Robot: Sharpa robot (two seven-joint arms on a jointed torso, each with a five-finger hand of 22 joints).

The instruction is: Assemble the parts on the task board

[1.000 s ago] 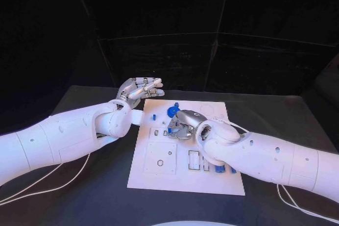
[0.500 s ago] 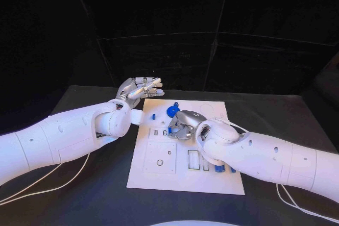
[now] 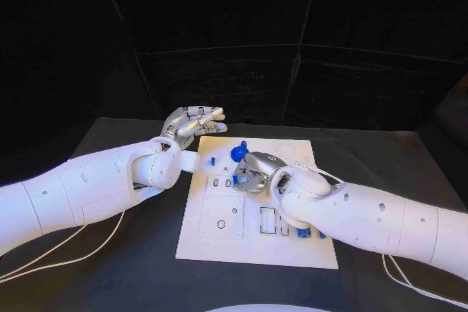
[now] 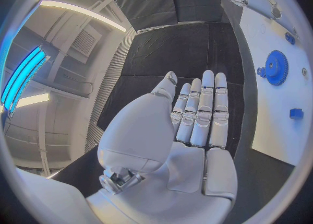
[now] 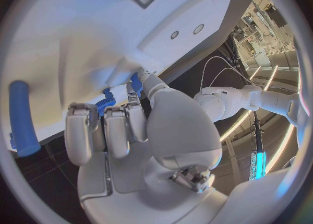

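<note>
White task board (image 3: 255,244) lies mid-table, with blue parts standing on it. Over its middle the right hand (image 3: 255,171) curls down and its fingers pinch a small blue block (image 5: 104,102). Off the board's far left corner, the left hand (image 3: 193,124) hovers flat, fingers straight, holding nothing. A blue gear (image 4: 277,68) sits on the board's far end.

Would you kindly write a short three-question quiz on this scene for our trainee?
1. True or false: the left hand holds a part.
2. Which hand is over the task board: (a) left, (b) right?
3. Fill in: the gear on the board is coloured ____.

Key: 1 false, its fingers are straight and apart with nothing in them. 2 b, the right hand, fingers curled down onto the board by small blue parts. 3 blue.
</note>
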